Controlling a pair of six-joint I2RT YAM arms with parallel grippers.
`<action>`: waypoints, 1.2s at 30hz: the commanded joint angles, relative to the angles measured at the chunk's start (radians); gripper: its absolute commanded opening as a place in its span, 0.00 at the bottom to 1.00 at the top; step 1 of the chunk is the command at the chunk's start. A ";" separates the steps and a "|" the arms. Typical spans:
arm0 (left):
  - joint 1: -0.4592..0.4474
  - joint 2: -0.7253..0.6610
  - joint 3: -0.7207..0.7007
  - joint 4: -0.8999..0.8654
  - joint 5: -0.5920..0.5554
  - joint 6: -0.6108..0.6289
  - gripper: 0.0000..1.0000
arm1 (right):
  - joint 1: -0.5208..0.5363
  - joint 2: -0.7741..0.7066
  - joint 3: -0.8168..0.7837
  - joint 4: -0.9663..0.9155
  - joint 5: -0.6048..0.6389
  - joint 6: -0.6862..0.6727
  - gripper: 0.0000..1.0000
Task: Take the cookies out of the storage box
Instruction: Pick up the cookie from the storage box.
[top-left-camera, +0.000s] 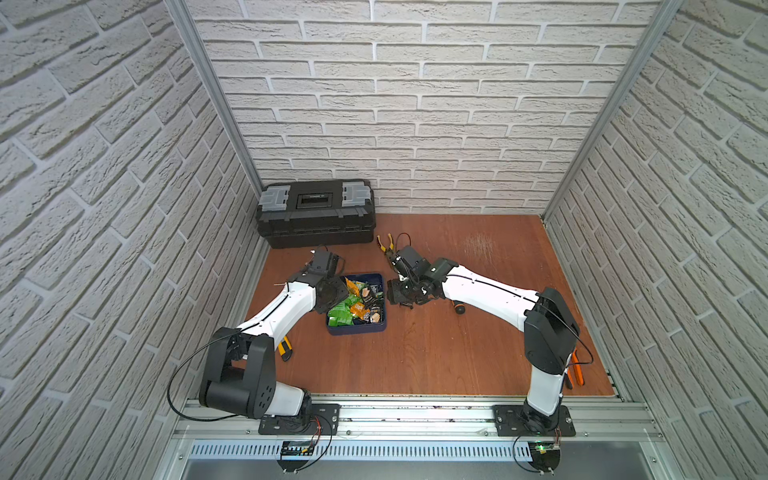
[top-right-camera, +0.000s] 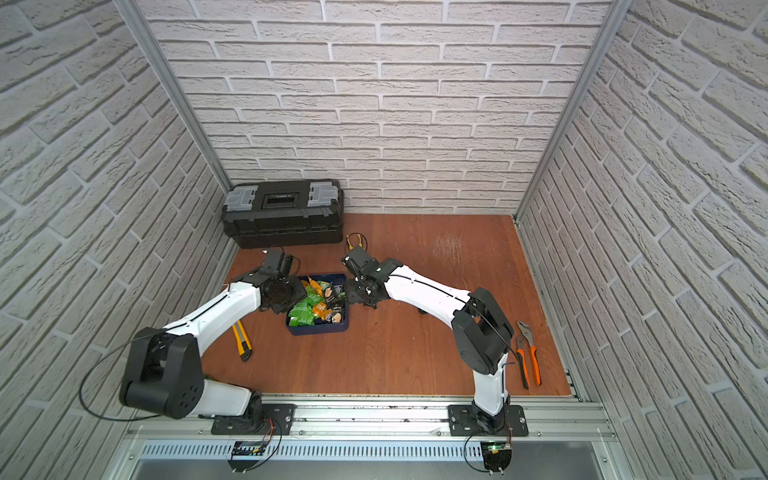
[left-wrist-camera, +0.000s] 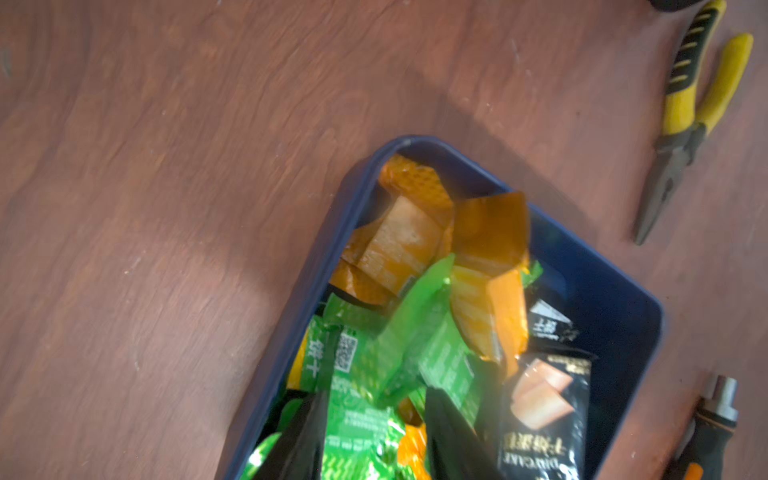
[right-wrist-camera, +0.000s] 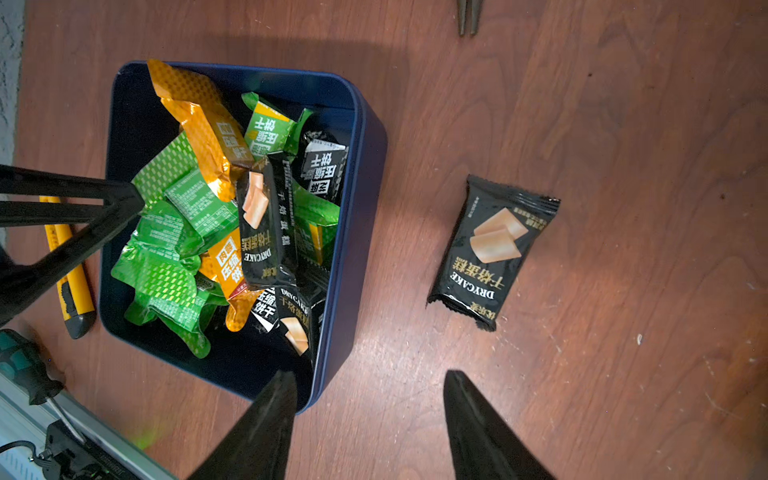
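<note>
Cookies (right-wrist-camera: 195, 208) lie heaped in the storage box (right-wrist-camera: 370, 166) on the bench (right-wrist-camera: 623, 166); one black packet (right-wrist-camera: 492, 253) lies just beside it. Right end effector (right-wrist-camera: 369, 374) stands wide apart, empty. Left end effector (left-wrist-camera: 376, 392) straddles green packets (left-wrist-camera: 365, 419), grip indeterminable.

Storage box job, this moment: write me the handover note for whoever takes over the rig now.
Left hand: down in the storage box, fingers either side of green packets; whether it grips one is unclear.
Right hand: open and empty, hanging over the box's edge and the table.
Done: one black packet lies on the table beside the box.
Left: the rest of the cookies, green, orange and black, are piled in the box; all have to come out.
</note>
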 joint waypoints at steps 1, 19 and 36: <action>0.015 0.002 -0.035 0.102 0.010 -0.039 0.45 | 0.003 -0.056 -0.006 0.021 0.019 0.001 0.62; 0.039 0.036 -0.097 0.239 0.014 -0.077 0.21 | -0.002 -0.094 -0.047 0.030 0.025 0.001 0.60; 0.022 -0.198 -0.106 0.148 -0.061 0.046 0.00 | -0.005 -0.196 -0.013 -0.066 0.003 -0.010 0.59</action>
